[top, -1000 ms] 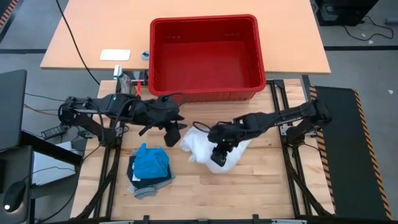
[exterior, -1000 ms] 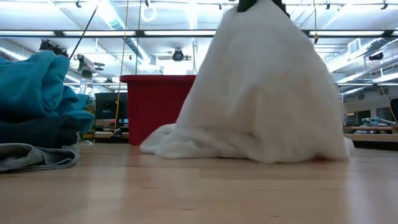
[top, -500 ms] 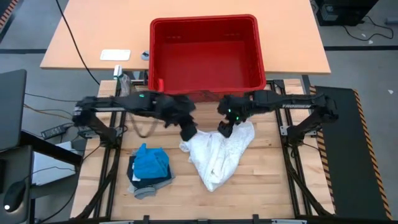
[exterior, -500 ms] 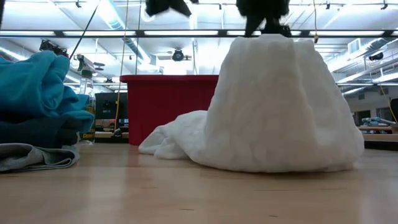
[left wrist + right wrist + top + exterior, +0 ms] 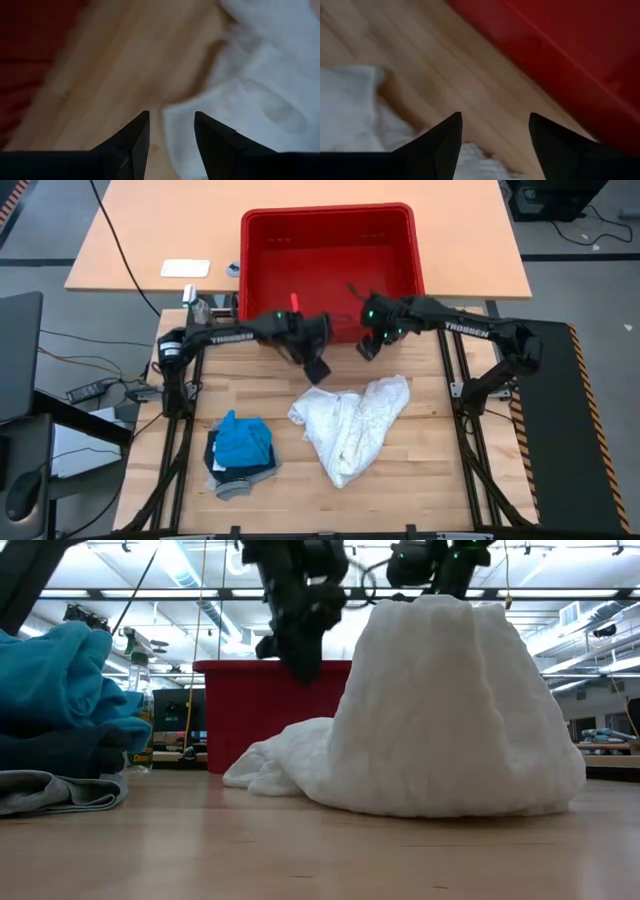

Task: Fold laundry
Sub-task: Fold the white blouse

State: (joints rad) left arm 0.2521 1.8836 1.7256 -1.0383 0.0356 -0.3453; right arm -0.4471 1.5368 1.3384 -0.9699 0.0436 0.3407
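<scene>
On wooden desk (image 5: 420, 470), near red basket (image 5: 330, 270): white cloth (image 5: 350, 420) lies crumpled, mid-desk, free of both arms. Toward desk's left front: small stack, bright blue garment (image 5: 243, 440) on top, navy garment (image 5: 60, 752) under it, grey T-shirt (image 5: 232, 483) at bottom. Left gripper (image 5: 318, 370) hovers just beside cloth's basket-side edge, jaws apart, empty. Right gripper (image 5: 367, 348) hovers between cloth and basket, jaws apart, empty.
</scene>
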